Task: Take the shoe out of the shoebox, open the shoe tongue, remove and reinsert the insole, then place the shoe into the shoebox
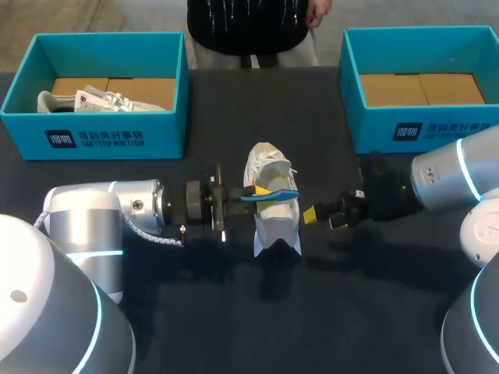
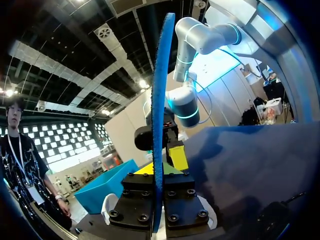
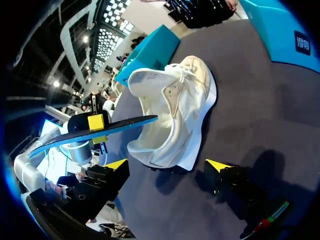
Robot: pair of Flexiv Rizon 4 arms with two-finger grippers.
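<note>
Nearest to me, my left arm [image 1: 109, 210] comes in low from the left and my right arm [image 1: 452, 175] from the right, both reaching toward the middle of the dark table [image 1: 234, 312]. The two grippers face each other there with the shoe [image 1: 274, 202] between them.

My left gripper [image 1: 253, 192] is clenched on the blue insole [image 1: 270, 194]. In the left wrist view the insole [image 2: 160, 110] stands edge-on, pinched between the two finger blocks and running straight out ahead of the gripper [image 2: 160, 169]. In the head view it lies crosswise over the shoe's opening. I cannot tell whether its tip touches the shoe or sits inside it.

My right gripper [image 1: 321, 216] is released, with its yellow tips spread wide and nothing between them. In the right wrist view the white shoe [image 3: 175, 115] lies on the table just ahead of that gripper [image 3: 167, 167], apart from both fingers. Its opening is turned toward the left gripper [image 3: 96, 131] and the insole [image 3: 105, 129], and its laces are in view of the camera.

The shoe is out on the table, in neither box. Farther off, the left shoebox [image 1: 97, 136] sits at the far left of the table with a second shoe [image 1: 93, 101] lying inside. The right shoebox [image 1: 421, 125] sits at the far right, showing only its brown cardboard floor. Both boxes are well apart from the shoe.
</note>
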